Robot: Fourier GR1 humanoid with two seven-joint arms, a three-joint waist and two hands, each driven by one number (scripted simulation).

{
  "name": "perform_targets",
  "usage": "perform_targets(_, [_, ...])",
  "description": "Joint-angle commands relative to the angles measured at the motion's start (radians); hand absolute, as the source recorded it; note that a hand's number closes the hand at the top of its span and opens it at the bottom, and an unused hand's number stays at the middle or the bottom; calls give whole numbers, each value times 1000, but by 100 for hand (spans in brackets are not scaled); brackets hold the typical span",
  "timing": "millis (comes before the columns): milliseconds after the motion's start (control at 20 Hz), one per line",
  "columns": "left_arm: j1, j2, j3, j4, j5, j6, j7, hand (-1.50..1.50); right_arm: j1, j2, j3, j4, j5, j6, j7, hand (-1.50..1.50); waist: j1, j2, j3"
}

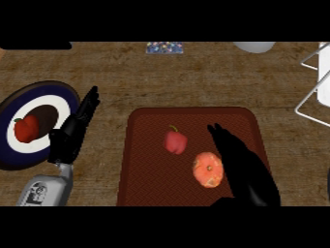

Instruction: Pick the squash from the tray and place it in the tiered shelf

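While the squash (208,169) lies on the tray (147,160), at four o'clock from the red pepper (175,142), my right hand (242,164) hovers beside it, fingers straight, holding nothing.

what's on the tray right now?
On the tray: a red pepper and the orange squash, lying apart. The right hand reaches over the tray beside the squash; whatever lies under that hand is hidden.
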Motion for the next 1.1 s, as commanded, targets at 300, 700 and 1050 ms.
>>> perform_targets(300, [-46, -25, 39, 127, -44, -15, -91, 0, -12, 41, -61, 104, 66, 17, -83, -150, -1, 1, 0])
perform_targets(700, [11, -38, 26, 1, -54, -32, -21, 0, 58, 62, -27, 189, 154, -60, -169, -150, 0, 0, 0])
perform_targets(1050, [12, -55, 34, -30, -72, -21, 10, 0, 131, 82, 1, 97, 166, -3, -136, -150, -2, -1, 0])
